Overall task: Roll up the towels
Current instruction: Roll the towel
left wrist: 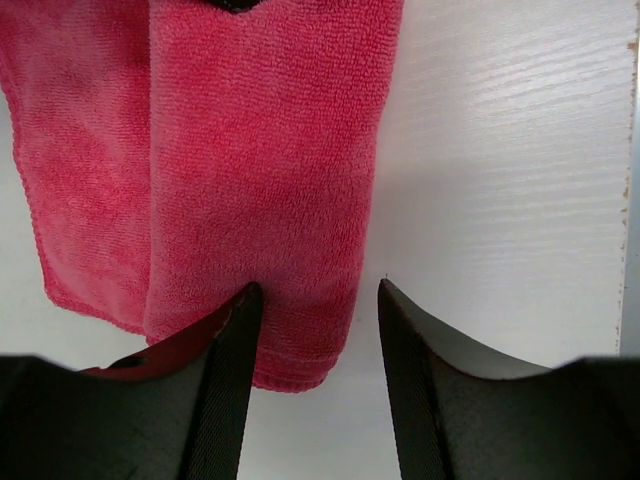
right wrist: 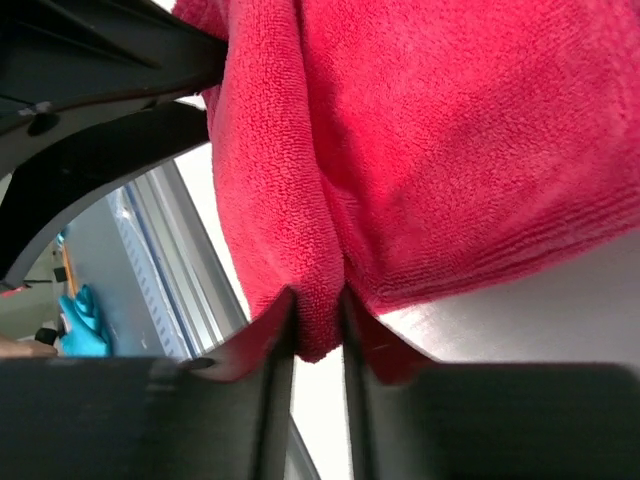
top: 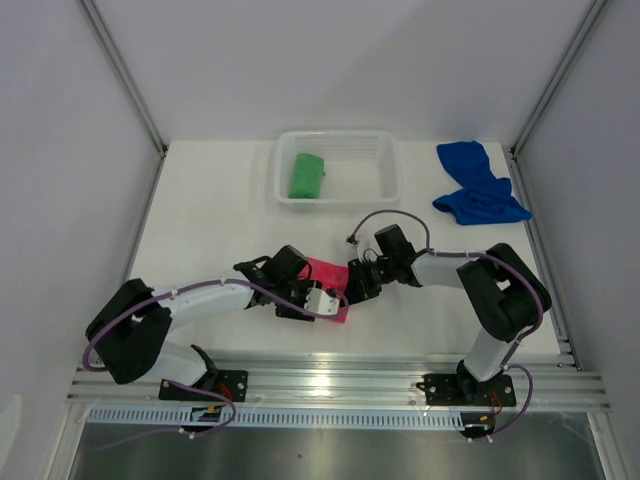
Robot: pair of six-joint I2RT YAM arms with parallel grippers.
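**As both arms met over the pink-red towel**

Where the two arms converged, low centre of the overhead view, the pink-red towel (top: 325,272) lay on the white table (top: 200,220), partly folded on itself; a doubled band showed in the left wrist view.

Left gripper (left wrist: 318,290): jaws stood well apart, straddling the towel's lower right corner. One finger (left wrist: 225,390) sat over the cloth's hem, the other over bare tabletop. Nothing was clamped there.

Right gripper (right wrist: 318,295): jaws were nearly together, with a raised fold of the same towel pinched in the narrow gap and cloth touching both inner faces. The rest of the towel spread above and to the right in that frame.

Green towel (top: 307,175): rolled into a short bundle, it lay in the left part of the white slotted basket (top: 393,180), upper centre of the overhead view.

Blue towel (top: 478,185): crumpled and unrolled, it lay at the upper right of that view, on the table beside the basket but not touching it, well apart from both grippers.
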